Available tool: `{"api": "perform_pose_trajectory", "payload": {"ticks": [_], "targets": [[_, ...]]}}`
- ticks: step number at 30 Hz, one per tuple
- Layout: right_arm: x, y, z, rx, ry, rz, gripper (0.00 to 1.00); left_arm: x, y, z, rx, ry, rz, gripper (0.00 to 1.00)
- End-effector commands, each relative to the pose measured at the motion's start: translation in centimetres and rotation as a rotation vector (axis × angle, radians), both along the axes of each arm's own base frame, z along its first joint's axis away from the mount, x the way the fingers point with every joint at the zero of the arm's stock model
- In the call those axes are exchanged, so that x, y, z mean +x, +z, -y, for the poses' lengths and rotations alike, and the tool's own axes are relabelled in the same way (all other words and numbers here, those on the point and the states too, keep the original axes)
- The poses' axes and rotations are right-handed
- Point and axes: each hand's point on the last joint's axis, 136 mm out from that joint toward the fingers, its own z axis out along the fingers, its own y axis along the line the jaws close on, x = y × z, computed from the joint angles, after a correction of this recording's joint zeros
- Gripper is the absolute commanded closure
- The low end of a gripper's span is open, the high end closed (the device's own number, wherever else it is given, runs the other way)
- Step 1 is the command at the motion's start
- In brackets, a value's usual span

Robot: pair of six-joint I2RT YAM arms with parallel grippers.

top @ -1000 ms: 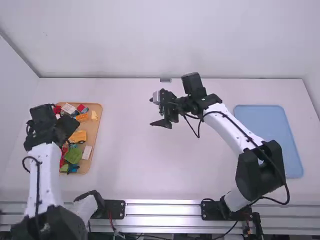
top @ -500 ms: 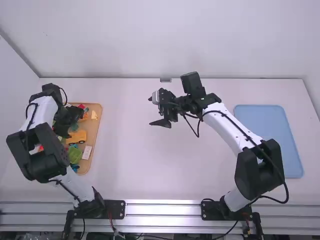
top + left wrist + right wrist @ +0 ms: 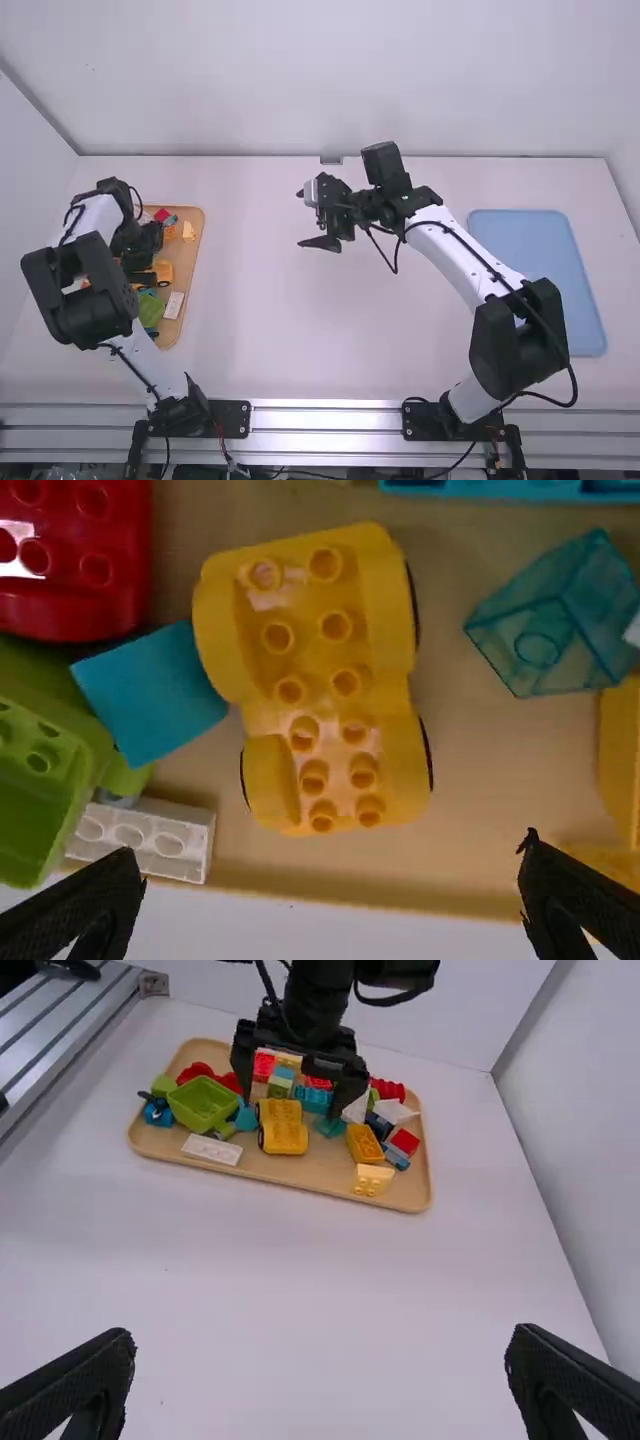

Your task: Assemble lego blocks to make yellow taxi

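Wide open and empty, the left gripper (image 3: 328, 847) is over the yellow car bottom (image 3: 325, 705) in the tray (image 3: 480, 785). The right gripper (image 3: 322, 1335) is wide and empty too. Looks like pick-up time: go down, pinch the car bottom.

Bright, diffuse light, soft shadows, glare on a red block (image 3: 68, 558)

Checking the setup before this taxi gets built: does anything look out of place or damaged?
Nothing stands out. The blocks lie jumbled in the tan tray, which seems normal for loose parts; the yellow car base rests studs up with no visible damage, below the open left gripper. The blue tray lies flat.
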Motion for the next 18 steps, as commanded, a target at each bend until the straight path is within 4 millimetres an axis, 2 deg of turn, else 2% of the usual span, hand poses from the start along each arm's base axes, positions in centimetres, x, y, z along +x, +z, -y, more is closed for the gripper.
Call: {"api": "perform_pose_trajectory", "payload": {"ticks": [1, 7, 13, 15, 16, 18], "targets": [[0.6, 0.8, -0.3, 0.007, -0.004, 0.025, 0.01, -0.9, -0.8, -0.2, 0.025, 0.053, -0.030, 0.01], [0.7, 0.8, -0.3, 0.007, -0.004, 0.025, 0.01, -0.9, -2.1, -0.3, 0.040, 0.057, -0.012, 0.00], [0.7, 0.8, -0.3, 0.002, -0.009, 0.025, 0.01, -0.9, -3.0, -0.3, 0.045, 0.058, 0.003, 0.09], [0.9, 0.6, -0.3, -0.007, -0.019, 0.030, 0.01, -1.0, -3.3, -0.2, 0.047, 0.058, 0.003, 0.09], [1.0, 0.6, -0.2, -0.011, -0.024, 0.032, 0.01, -1.1, -3.5, -0.2, 0.050, 0.058, 0.005, 0.14], [1.0, 0.6, -0.2, -0.011, -0.023, 0.032, 0.01, -1.1, -3.7, -0.2, 0.050, 0.058, 0.006, 0.16]]}}
